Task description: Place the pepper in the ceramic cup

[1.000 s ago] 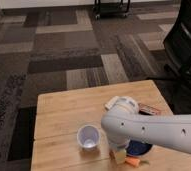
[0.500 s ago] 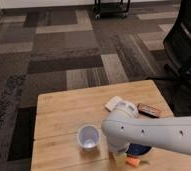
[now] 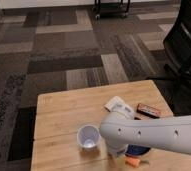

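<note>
A white robot arm (image 3: 159, 134) reaches in from the right over a light wooden table (image 3: 64, 107) built of planks, its rounded casing covering much of the near right corner. The gripper (image 3: 120, 151) sits low at the arm's end, by the table's front edge, between the ceramic cup (image 3: 88, 136) on its left and the blue bowl (image 3: 138, 150) on its right. The casing hides most of it, so it cannot be told whether it is spread, pressed together or pinching anything. The pepper (image 3: 133, 161), small and orange with a greenish end pointing right, lies at the very front of the table, just right of the gripper and just in front of the bowl, of which only a dark sliver shows beneath the arm. The cup, white and upright with its mouth open to the camera, stands close to the arm's left side and apart from the pepper. Farther back, a white packet (image 3: 118, 105) lies tilted on the planks, with what appears to be a dark wrapped bar (image 3: 149, 110) just to its right. Around the table spreads a carpet (image 3: 64, 55) of grey, brown and beige patches. A black office chair (image 3: 186, 45) stands at the right, and the base of a black cart (image 3: 111, 6) shows at the far end of the room.
</note>
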{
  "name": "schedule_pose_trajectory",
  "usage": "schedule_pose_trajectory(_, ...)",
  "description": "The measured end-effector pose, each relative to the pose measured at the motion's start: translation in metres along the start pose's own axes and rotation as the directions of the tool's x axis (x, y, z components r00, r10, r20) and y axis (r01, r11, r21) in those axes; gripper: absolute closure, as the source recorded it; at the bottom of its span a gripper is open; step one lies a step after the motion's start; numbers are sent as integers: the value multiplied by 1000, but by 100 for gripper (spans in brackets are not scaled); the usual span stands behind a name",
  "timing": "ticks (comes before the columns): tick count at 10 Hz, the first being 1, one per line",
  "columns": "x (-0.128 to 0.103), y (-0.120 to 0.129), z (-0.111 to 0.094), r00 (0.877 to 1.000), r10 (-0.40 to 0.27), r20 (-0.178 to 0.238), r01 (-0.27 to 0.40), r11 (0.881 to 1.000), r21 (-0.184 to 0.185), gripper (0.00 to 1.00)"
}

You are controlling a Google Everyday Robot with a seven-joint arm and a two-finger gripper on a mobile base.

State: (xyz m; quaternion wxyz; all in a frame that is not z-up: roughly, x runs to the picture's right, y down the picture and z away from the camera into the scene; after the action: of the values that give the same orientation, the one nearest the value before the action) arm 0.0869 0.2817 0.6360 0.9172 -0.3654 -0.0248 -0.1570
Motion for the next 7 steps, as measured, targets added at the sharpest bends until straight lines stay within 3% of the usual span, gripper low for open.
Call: schedule_pose_trajectory(7, 1, 3, 23, 1000, 6, 14, -5, 1000, -22, 35)
